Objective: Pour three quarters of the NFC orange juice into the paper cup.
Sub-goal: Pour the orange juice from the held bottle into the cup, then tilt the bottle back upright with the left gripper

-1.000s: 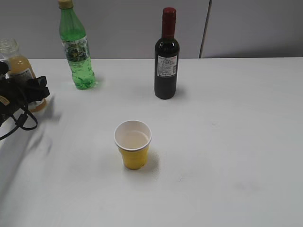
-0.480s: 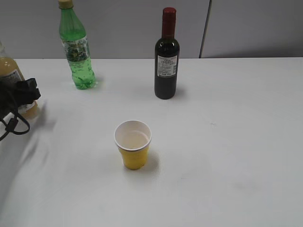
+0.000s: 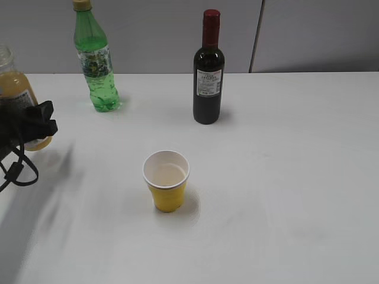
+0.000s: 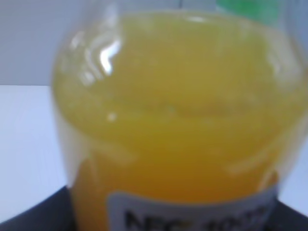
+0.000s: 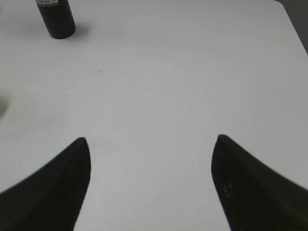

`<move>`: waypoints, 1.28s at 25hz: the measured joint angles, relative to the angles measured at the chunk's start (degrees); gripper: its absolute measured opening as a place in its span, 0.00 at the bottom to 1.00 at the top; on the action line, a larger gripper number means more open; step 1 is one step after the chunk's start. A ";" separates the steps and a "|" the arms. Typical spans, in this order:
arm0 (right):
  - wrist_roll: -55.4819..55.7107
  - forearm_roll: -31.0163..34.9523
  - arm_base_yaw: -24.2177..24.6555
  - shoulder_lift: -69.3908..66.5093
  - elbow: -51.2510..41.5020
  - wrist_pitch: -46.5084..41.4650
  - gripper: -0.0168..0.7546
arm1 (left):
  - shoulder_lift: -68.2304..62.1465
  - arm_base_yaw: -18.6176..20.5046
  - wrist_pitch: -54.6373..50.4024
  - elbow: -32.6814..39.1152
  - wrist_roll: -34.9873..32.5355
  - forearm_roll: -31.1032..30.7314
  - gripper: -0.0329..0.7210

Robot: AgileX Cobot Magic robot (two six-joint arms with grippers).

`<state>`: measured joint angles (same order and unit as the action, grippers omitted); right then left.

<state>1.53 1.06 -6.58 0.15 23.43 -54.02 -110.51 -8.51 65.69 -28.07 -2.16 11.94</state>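
The NFC orange juice [image 3: 14, 89] is a small clear bottle with no cap, upright at the far left edge of the exterior view. My left gripper [image 3: 32, 127] is shut on its lower body. In the left wrist view the bottle [image 4: 178, 120] fills the frame, with orange-yellow juice high up and the white label at the bottom. The yellow paper cup [image 3: 166, 180] stands upright at the table's middle, well right of the bottle, and its white inside looks faintly yellow at the bottom. My right gripper [image 5: 151, 144] is open and empty over bare table, and is out of the exterior view.
A tall green bottle [image 3: 95, 59] stands at the back left, close behind the juice. A dark wine bottle [image 3: 208, 71] stands at the back centre and also shows in the right wrist view [image 5: 56, 18]. The white table [image 3: 284, 177] ends at a grey wall behind.
My left gripper with the juice bottle swung left toward the frame edge, then came back a little to the right. Its shadow on the table has shifted. The cup has not moved.
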 joint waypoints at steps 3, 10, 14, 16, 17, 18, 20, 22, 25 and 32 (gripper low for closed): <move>0.00 0.00 0.00 0.00 0.00 0.00 0.79 | 2.49 -2.57 0.00 2.31 -1.32 3.27 0.66; 0.00 0.00 0.00 0.00 0.00 0.00 0.79 | 6.03 -12.06 -0.05 6.68 -7.34 13.12 0.66; 0.00 0.00 0.00 0.00 0.00 0.00 0.79 | 6.17 -18.06 -0.10 7.25 -11.29 19.72 0.66; 0.00 0.00 0.00 0.00 0.00 0.00 0.79 | 6.17 -20.95 -0.03 7.25 -13.83 23.11 0.66; 0.00 0.00 0.00 0.00 0.00 0.00 0.79 | 6.17 -22.39 -0.03 7.25 -15.02 25.07 0.66; 0.00 0.00 0.00 0.00 0.00 0.00 0.79 | 6.17 -23.66 -0.03 7.25 -16.15 26.97 0.66; 0.00 0.00 0.00 0.00 0.00 0.00 0.79 | 6.17 -25.55 -0.03 7.25 -18.31 29.84 0.66; 0.00 0.00 0.00 0.00 0.00 0.00 0.79 | 6.17 -27.09 -0.03 7.25 -21.40 32.35 0.66; 0.00 0.00 0.00 0.00 0.00 0.00 0.79 | 6.17 -29.72 0.41 7.25 -26.06 35.26 0.66; 0.00 0.06 0.00 0.00 0.00 0.00 0.79 | 6.20 -33.85 0.88 7.25 -35.68 39.52 0.66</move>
<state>1.53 1.12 -6.58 0.15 23.43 -54.02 -104.31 -42.37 66.57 -20.83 -37.84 51.47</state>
